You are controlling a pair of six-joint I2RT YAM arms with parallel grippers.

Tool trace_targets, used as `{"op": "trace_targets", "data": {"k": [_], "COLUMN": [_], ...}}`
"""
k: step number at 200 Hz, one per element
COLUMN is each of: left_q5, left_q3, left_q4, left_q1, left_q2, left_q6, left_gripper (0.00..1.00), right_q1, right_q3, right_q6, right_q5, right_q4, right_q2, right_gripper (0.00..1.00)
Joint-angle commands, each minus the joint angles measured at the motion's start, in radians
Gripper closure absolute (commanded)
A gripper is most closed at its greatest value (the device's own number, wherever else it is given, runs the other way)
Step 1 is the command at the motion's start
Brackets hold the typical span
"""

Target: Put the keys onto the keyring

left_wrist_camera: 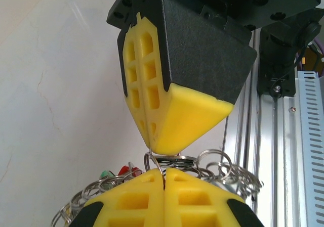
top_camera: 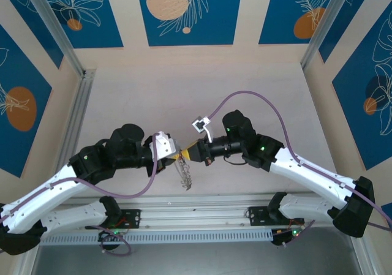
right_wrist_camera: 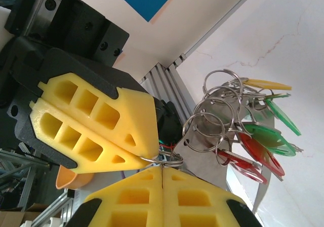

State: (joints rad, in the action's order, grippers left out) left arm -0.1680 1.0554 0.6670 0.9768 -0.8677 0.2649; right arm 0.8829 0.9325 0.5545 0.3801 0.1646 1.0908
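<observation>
Thin grey keyring (right_wrist_camera: 167, 160) held aloft – red, green keys (right_wrist_camera: 258, 153) dangling beside.

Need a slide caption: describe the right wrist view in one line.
The left hand and right hand pinch the keyring together; red and green keys dangle beside.

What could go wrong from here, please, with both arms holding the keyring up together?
1. The left end effector and right end effector pinch the thin keyring at their very tips, close together; the wire may slip or the tips collide.
2. The keys dangle freely in a bunch and could swing or tangle.
</observation>
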Motion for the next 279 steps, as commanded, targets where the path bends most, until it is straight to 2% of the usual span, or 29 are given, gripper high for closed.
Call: {"op": "trace_targets", "data": {"k": [1, 182, 279], "left_q5": [-0.083, -0.175, -0.169], "left_q3": [0.009, 0.023, 0.017], "left_q4": [-0.05, -0.007, -0.012], "left_q1": [0.017, 0.023, 0.023], "left_q2": [0.012, -0.006, 0.016], "left_q6": [0.01, 0.02, 0.02], "left_gripper": [1.0, 1.0, 1.0], "right_q1": [-0.02, -0.048, -0.052], "right_q3": [-0.006, -0.002, 0.006], "right_q6": [0.014, 0.034, 0.039], "right_q5": [-0.018, 0.017, 0.007], "right_q4": [-0.006, -0.023, 0.029], "right_q2": [0.008, 0.034, 0.062], "right_gripper": [1.0, 1.0, 1.0]}}
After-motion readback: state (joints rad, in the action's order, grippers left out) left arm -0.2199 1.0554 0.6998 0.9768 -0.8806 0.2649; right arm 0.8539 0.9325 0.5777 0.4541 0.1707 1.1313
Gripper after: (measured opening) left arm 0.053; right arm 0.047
